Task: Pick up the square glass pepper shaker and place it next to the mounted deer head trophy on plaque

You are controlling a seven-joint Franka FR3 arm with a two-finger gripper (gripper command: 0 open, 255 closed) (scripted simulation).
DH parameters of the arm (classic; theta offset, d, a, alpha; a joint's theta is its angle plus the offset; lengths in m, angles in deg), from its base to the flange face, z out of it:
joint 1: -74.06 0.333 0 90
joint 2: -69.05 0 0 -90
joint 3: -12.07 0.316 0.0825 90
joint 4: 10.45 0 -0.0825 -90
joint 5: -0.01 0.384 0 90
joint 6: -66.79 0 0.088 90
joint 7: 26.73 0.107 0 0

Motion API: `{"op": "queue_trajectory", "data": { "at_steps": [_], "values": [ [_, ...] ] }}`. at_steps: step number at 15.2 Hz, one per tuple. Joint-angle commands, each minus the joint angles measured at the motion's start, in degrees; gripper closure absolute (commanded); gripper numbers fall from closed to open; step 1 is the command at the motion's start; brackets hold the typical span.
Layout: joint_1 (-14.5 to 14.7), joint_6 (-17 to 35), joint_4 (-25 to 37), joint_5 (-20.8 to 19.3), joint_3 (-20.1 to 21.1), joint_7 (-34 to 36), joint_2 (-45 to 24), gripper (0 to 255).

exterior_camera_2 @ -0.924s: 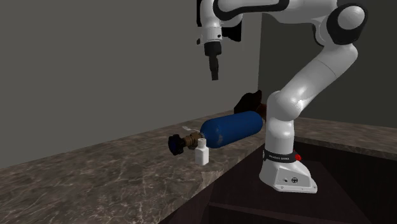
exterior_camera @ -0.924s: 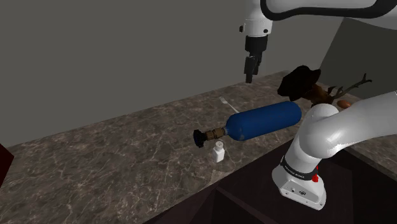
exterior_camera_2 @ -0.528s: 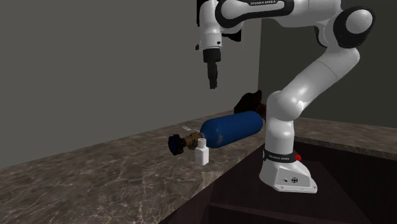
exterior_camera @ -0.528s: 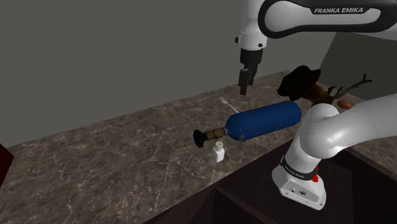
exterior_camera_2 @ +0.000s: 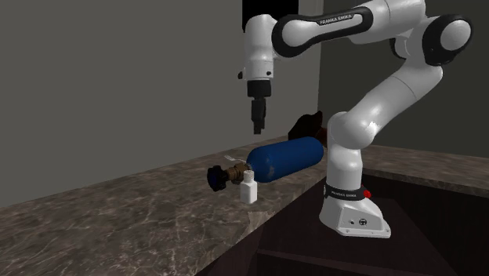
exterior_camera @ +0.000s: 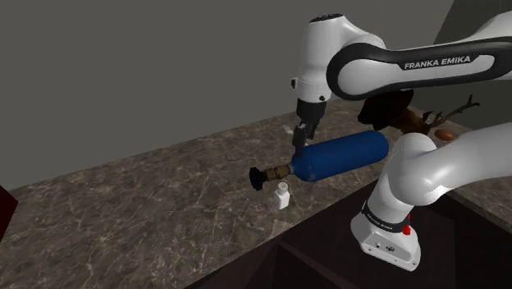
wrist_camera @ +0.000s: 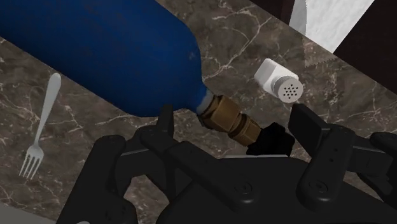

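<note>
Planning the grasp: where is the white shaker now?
In the shoulder view's middle, the small white square shaker stands on the dark marbled counter near its front edge, beside the blue cylinder.

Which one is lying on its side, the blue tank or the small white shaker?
The blue tank: it lies lengthwise on the counter, brass valve toward the white shaker, which stands upright on its base.

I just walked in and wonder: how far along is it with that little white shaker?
Nothing done yet: the shaker stands untouched on the counter beside the blue cylinder. In hand: the open jaws hang above the cylinder's valve. Left: grasping the shaker and carrying it to the deer head.
</note>
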Motion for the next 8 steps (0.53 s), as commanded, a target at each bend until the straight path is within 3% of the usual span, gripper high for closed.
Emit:
{"op": "queue_trajectory", "data": {
  "at_steps": [1, 8],
  "values": [
    [1.11, 3.60, -2.11, 1.84, 2.72, 2.62, -0.42, 0],
    [4.06, 17.87, -6.24, 7.28, 13.53, 11.97, -7.33, 0]
  ]
}}
